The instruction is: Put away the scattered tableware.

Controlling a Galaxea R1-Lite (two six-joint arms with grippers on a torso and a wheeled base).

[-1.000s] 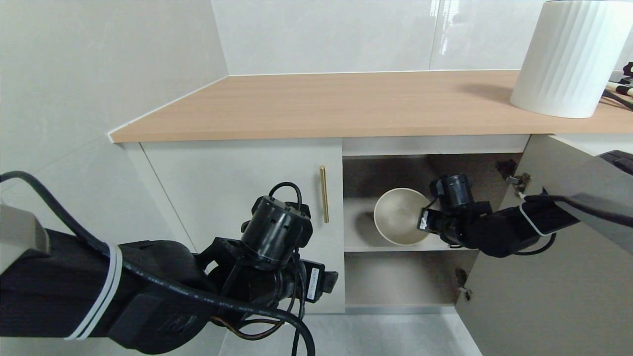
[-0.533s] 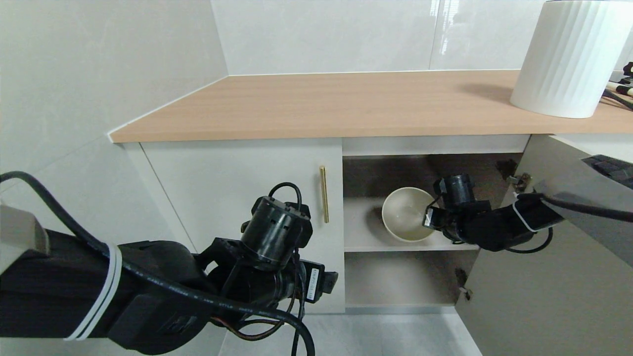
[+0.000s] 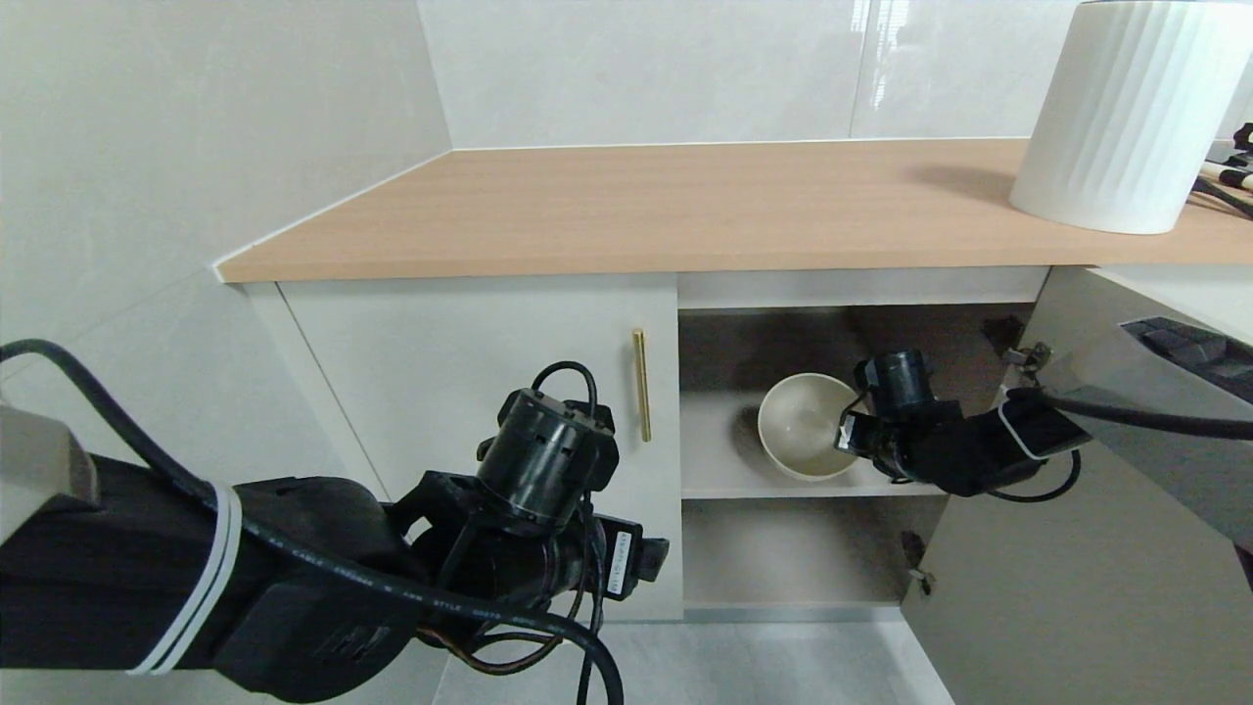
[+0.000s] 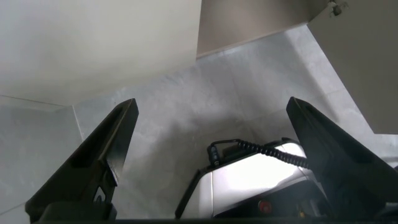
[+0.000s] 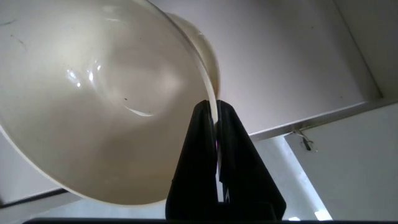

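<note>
the wooden worktop (image 3: 636, 206) carries a white ribbed canister (image 3: 1126, 117), with a few dark utensils (image 3: 1229, 176) just right of the canister. below and left of the canister, the cupboard shelf (image 3: 715, 455) has a cream bowl (image 3: 798, 426) tilted on edge; contact with the shelf is unclear.

- Head view: high up, facing forward and down. Counter (image 3: 685, 206) across upper frame, open cabinet (image 3: 803, 553) centre-right, mid-distance.
- Left wrist view: faces down at floor (image 4: 205, 112).
- Right wrist view: hard against bowl (image 5: 106, 106), which the head view shares.
</note>
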